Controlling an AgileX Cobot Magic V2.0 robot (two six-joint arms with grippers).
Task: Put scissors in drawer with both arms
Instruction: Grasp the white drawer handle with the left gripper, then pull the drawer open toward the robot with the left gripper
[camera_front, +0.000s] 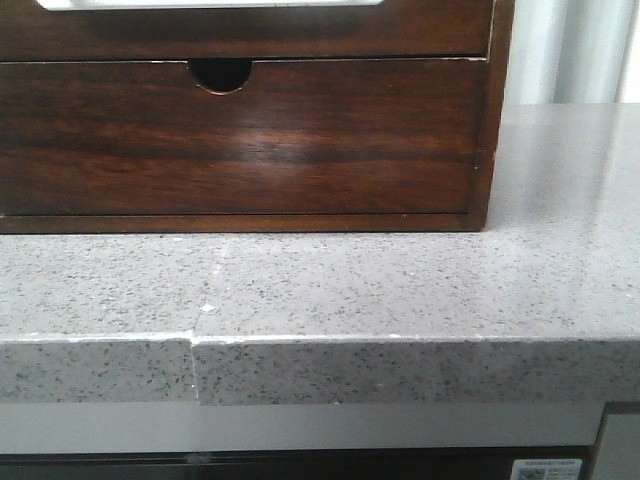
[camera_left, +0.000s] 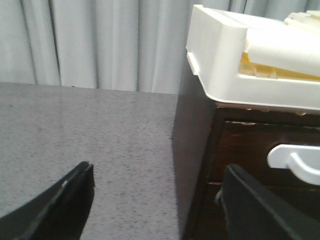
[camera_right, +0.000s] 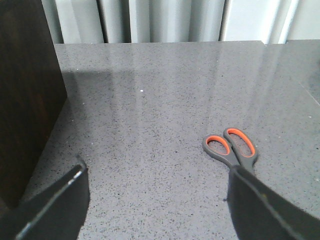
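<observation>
Scissors (camera_right: 232, 150) lie flat on counter (camera_right: 160, 100) just ahead of right gripper (camera_right: 160, 200)'s far finger, jaws wide for pickup; left gripper (camera_left: 160, 200) wide too, beside cabinet (camera_left: 192, 165) w/ drawer (camera_left: 260, 160) shut.

So the wooden drawer cabinet (camera_front: 240, 130) sits on the stone countertop (camera_front: 400, 290), set back from the front edge, with curtains (camera_left: 100, 40) behind it all. A plastic tray (camera_left: 220, 60) sits on top of the cabinet. The scissors (camera_right: 232, 149) lie flat on the counter off to the cabinet's right side, well apart from it, right by one of my right gripper (camera_right: 155, 200) fingers. My left gripper (camera_left: 155, 200) straddles the cabinet's left front corner.
</observation>
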